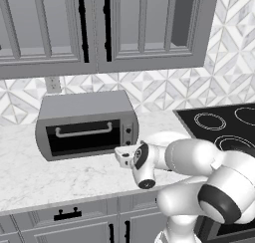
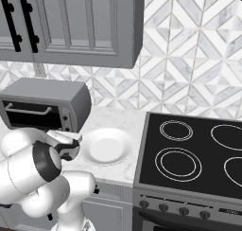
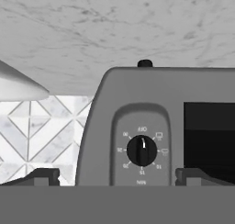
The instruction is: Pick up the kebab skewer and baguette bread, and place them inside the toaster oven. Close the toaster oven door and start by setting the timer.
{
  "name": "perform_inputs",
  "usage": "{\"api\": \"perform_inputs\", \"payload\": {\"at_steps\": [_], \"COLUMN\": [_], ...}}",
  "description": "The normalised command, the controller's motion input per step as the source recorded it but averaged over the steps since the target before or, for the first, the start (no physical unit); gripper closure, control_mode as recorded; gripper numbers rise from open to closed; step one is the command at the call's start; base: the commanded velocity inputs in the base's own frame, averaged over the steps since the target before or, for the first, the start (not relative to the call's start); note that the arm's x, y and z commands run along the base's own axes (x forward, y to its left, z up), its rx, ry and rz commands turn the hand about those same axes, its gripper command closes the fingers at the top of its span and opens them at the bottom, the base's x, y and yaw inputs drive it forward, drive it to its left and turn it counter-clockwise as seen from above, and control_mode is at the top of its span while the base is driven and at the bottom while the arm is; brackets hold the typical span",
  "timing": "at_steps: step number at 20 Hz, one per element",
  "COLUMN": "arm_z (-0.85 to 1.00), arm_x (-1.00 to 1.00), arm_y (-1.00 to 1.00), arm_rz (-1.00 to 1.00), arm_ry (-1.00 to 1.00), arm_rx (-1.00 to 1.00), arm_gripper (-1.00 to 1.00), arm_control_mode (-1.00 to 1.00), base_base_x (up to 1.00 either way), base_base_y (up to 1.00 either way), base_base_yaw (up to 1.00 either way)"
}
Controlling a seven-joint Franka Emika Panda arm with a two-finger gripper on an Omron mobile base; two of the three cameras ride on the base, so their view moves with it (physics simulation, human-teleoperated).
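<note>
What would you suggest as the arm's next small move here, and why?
Probably ease the open gripper straight forward until its fingertips straddle the timer knob, then close and turn it. The toaster oven door looks shut, the plate is bare, and the hand view shows the toaster oven upside down, its control panel dead ahead, with the knob between the two fingertips and not yet touched.

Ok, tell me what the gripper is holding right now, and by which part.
Nothing. The gripper is open and empty, its fingertips apart either side of the timer knob on the toaster oven, not touching it.
</note>
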Motion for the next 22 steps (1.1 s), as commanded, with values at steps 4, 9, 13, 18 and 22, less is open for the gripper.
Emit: {"api": "perform_inputs", "payload": {"at_steps": [4,9,13,18,22], "arm_z": [0.00,0.00,-0.03,-0.08,-0.01], "arm_x": [0.00,0.00,0.00,0.05,0.05], "arm_y": [0.18,0.11,0.00,-0.05,0.00], "arm_rz": [0.00,0.00,0.00,0.01,0.00], "arm_ry": [-0.01,-0.01,-0.01,0.00,0.00], "arm_rx": [0.01,0.00,0.00,0.00,0.00], "arm_gripper": [-1.00,-1.00,-1.00,-1.00,-1.00], "arm_control_mode": [-1.00,-1.00,-1.00,-1.00,-1.00], "base_base_x": [0.00,0.00,0.00,0.00,0.00], "base_base_y": [0.00,0.00,0.00,0.00,0.00], "base_base_yaw": [0.00,0.00,0.00,0.00,0.00]}}
